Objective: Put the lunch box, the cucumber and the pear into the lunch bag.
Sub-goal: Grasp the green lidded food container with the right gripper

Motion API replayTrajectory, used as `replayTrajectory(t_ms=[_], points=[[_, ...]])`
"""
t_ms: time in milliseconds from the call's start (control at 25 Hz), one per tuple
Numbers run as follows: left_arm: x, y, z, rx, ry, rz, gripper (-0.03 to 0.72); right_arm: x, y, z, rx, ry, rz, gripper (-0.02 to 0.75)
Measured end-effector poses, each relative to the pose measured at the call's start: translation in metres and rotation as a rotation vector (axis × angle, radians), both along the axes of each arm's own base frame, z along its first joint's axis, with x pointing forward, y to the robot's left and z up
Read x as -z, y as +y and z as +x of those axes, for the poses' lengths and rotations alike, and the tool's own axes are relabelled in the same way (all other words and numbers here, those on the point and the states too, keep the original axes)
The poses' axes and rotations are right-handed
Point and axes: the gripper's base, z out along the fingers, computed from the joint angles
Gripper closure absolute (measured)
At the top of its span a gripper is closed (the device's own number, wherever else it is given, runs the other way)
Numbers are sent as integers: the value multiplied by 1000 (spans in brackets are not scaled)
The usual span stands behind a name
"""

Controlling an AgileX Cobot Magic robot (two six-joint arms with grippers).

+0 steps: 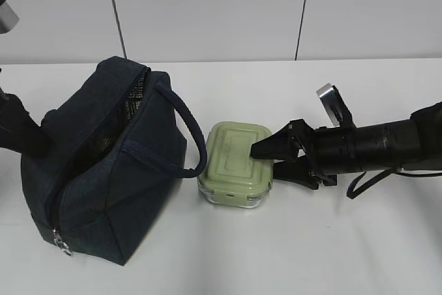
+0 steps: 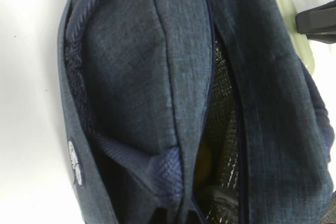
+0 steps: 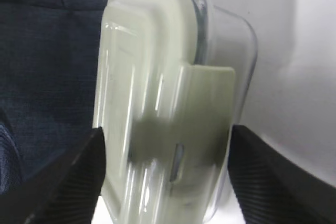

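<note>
The navy lunch bag (image 1: 103,170) stands at the left with its top zipper open and the mesh lining showing (image 2: 226,103). A yellow-orange shape, the pear (image 2: 202,161), shows deep in the opening. The cucumber is out of view. The sage-lidded lunch box (image 1: 231,160) rests on the table just right of the bag. My right gripper (image 1: 266,160) is closing around its right end, one finger on the lid and one beside the glass base (image 3: 165,150). My left arm (image 1: 21,132) sits at the left side of the bag. Its fingers are hidden, with bag fabric bunched right at the camera.
The bag's loop handle (image 1: 186,129) arches toward the lunch box (image 3: 152,103). White tabletop (image 1: 290,253) stretches in front and to the right. A white wall (image 1: 207,5) closes the back.
</note>
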Motion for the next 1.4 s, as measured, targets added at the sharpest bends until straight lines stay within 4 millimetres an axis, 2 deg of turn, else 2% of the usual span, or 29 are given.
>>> replayTrajectory(t_ms=[640, 720, 800, 880, 1080, 1200, 1280, 1400], points=[[0, 0, 0, 2, -1, 6, 687, 3, 13, -1, 3, 17, -35, 185], [0, 1, 0, 3, -2, 10, 687, 4, 14, -1, 5, 20, -44, 220], [0, 1, 0, 4, -2, 13, 687, 3, 14, -1, 13, 25, -35, 337], [1, 1, 0, 4, -2, 15, 687, 3, 15, -1, 15, 31, -25, 398], [1, 1, 0, 5, -2, 18, 687, 0, 16, -1, 23, 35, -17, 399], [1, 1, 0, 5, -2, 18, 687, -11, 13, -1, 25, 12, -44, 399], [1, 1, 0, 6, -3, 19, 687, -28, 8, -1, 34, -21, -44, 399], [1, 1, 0, 6, -3, 19, 687, -63, -8, 0, 89, -68, -23, 400]])
